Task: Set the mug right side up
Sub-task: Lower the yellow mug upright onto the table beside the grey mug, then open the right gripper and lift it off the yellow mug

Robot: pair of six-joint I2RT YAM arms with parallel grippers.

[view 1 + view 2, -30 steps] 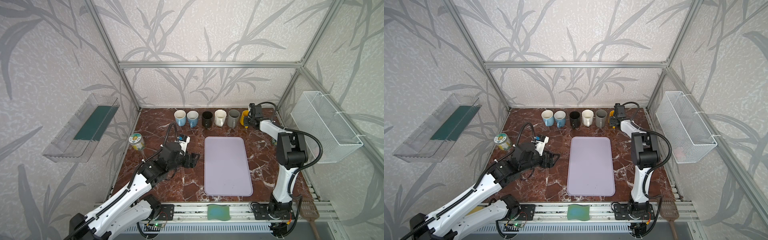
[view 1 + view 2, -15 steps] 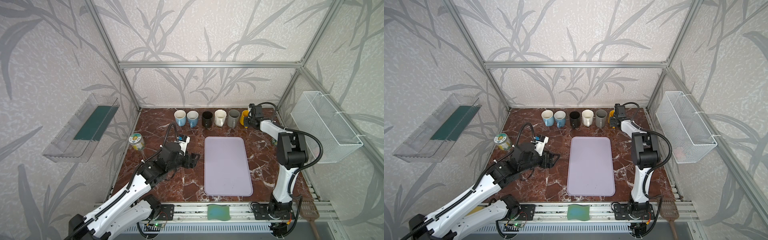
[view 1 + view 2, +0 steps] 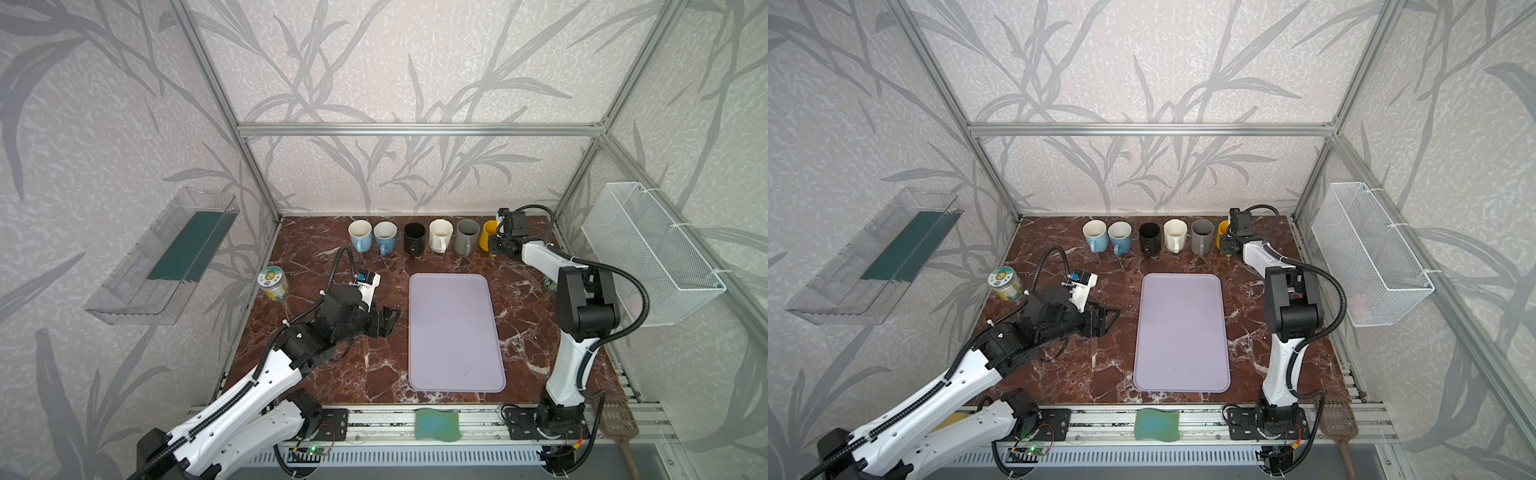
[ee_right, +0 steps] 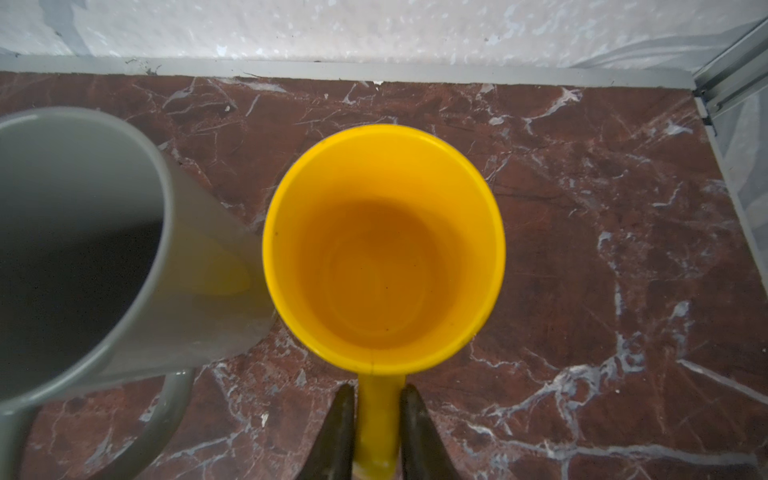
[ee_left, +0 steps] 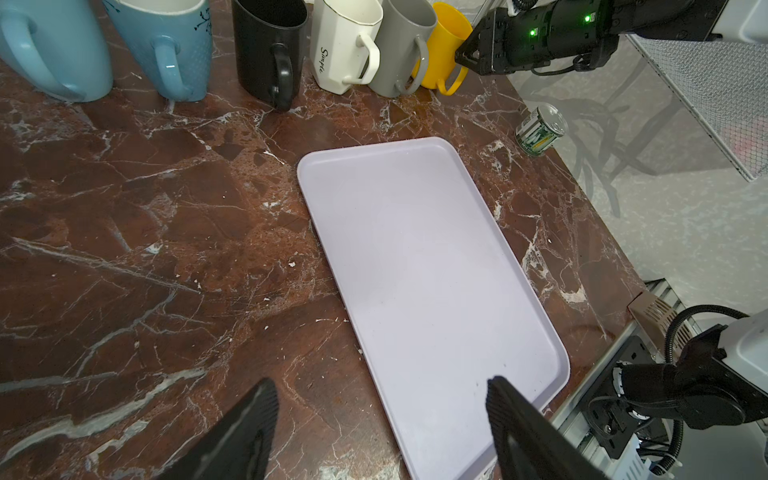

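The yellow mug (image 4: 382,249) stands upright with its mouth up, at the right end of the mug row along the back wall in both top views (image 3: 489,235) (image 3: 1222,232). Its handle points toward the table front. My right gripper (image 4: 377,390) is shut on that handle, one dark finger pressed to each side; in a top view it (image 3: 495,246) sits just right of the mug. My left gripper (image 5: 380,384) hangs open and empty over the near left edge of the lilac tray (image 5: 415,249), far from the mug (image 5: 446,45).
A grey mug (image 4: 83,232) stands tight against the yellow one, then white (image 3: 439,235), black (image 3: 414,238) and two blue mugs (image 3: 372,236). A jar (image 3: 274,283) stands at the left edge and a small can (image 5: 540,131) at the right. A wire basket (image 3: 652,253) hangs on the right wall.
The right gripper's jaws have narrowed onto the yellow mug's handle. Neither arm has visibly shifted, and the mugs stand where they were.
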